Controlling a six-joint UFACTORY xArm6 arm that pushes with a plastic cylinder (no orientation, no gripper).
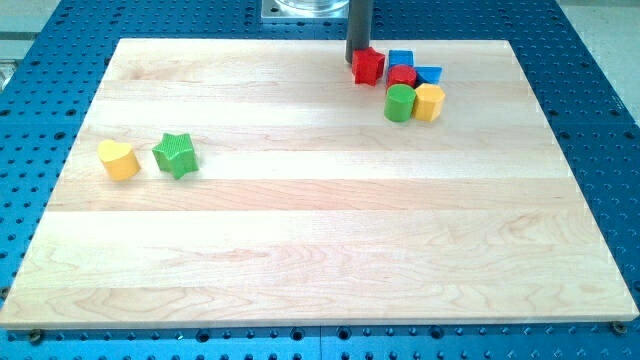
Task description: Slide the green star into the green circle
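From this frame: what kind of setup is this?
Likely a lab tabletop pushing rig: a wooden board on a blue perforated base, small blocks like the green star and green circle, and my tip beside the red block.

I get one view only, looking down at a slant from the near edge, taking in the whole board [320, 250].

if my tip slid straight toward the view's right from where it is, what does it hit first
My tip sits at the red block's left edge, touching or nearly so, so the red block comes first. Behind it lies a blue block. Depth is hard to judge, so contact may be glancing.
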